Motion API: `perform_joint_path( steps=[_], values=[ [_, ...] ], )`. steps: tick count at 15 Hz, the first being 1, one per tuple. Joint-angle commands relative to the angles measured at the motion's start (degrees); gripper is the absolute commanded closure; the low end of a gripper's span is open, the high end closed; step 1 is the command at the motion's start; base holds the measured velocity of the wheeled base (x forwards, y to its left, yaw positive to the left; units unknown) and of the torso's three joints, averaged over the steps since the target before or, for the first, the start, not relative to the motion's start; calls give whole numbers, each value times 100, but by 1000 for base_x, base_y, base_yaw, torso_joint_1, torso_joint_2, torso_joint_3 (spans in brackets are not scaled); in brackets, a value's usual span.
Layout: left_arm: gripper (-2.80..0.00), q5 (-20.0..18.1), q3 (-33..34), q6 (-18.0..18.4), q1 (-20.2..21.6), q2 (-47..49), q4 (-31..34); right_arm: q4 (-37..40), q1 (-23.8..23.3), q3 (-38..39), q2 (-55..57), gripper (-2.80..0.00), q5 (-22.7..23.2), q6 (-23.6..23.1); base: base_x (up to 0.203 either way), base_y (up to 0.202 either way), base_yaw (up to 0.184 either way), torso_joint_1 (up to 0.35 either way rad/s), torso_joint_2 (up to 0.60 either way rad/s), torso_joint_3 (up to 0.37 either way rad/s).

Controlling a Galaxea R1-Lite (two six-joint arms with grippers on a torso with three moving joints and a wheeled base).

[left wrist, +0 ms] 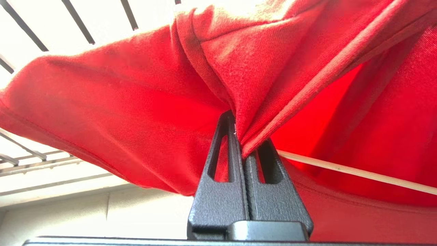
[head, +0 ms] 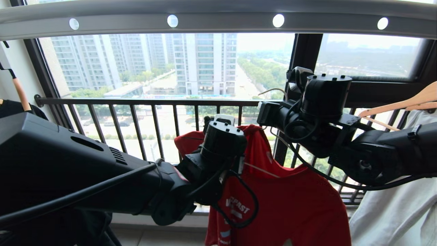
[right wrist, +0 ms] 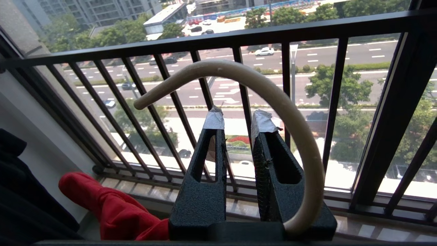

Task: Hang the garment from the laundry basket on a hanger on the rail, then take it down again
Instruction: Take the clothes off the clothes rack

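The red garment (head: 293, 205) hangs below the grey rail (head: 218, 17) on the thin white hanger (head: 263, 169). My left gripper (left wrist: 239, 131) is shut on a bunched fold of the garment (left wrist: 136, 112) near its shoulder, and the hanger wire (left wrist: 358, 174) runs just beside it. My right gripper (right wrist: 239, 119) is higher, to the right, its jaws a narrow gap apart. The hanger's hook (right wrist: 273, 92) rises from beside one finger's base and arcs over both fingertips, clear of the rail. Where it is gripped is hidden. The laundry basket is out of view.
A dark barred window railing (head: 146, 101) stands right behind the garment. Wooden hangers (head: 403, 102) with a white garment (head: 392, 205) hang at the right. A black garment (head: 13, 106) on another wooden hanger (head: 20, 92) hangs at the far left.
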Motion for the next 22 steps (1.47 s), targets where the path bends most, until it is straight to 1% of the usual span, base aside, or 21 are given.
perform_joint_path(
  steps=[1, 4, 6, 11, 13, 15, 16, 17, 18, 20, 22],
  values=[
    [0, 12, 26, -16, -5, -99, -19, -23, -121, -93, 172, 0, -9, 6, 0, 0, 0, 0, 0, 0],
    [0, 4, 43, 2, 17, -329, -11, -23, -231, -168, 298, 0, -9, -1, 0, 0, 0, 0, 0, 0],
    [0, 4, 25, 84, 183, -468, -17, -32, -249, -177, 354, 0, -9, -10, 0, 0, 0, 0, 0, 0],
    [0, -46, -365, 216, 1029, -408, 25, -32, -363, -230, 401, 0, -9, -36, 0, 0, 0, 0, 0, 0],
    [0, -95, -489, 209, 1204, -271, 33, -46, -371, -239, 477, 0, -18, -45, 0, 0, 0, 0, 0, 0],
    [0, -373, -560, 174, 1380, -162, 33, -49, -443, -283, 512, 0, -18, -45, 0, 0, 0, 0, 0, 0],
    [0, -411, -607, 151, 1436, -118, 33, -41, -463, -312, 521, 0, -16, -45, 0, 0, 0, 0, 0, 0],
    [0, -416, -732, 74, 1516, -55, 36, -41, -514, -349, 523, 0, -11, -45, 0, 0, 0, 0, 0, 0],
    [0, -421, -921, -96, 1633, 43, 46, -32, -539, -366, 529, 0, -9, -45, 0, 0, 0, 0, 0, 0],
    [0, -490, -1221, -572, 1804, 201, 57, -32, -539, -370, 529, 0, -9, -45, 0, 0, 0, 0, 0, 0],
    [0, -879, -1260, -848, 1943, 170, 68, -32, -565, -379, 529, 0, -9, -54, 0, 0, 0, 0, 0, 0]
  ],
)
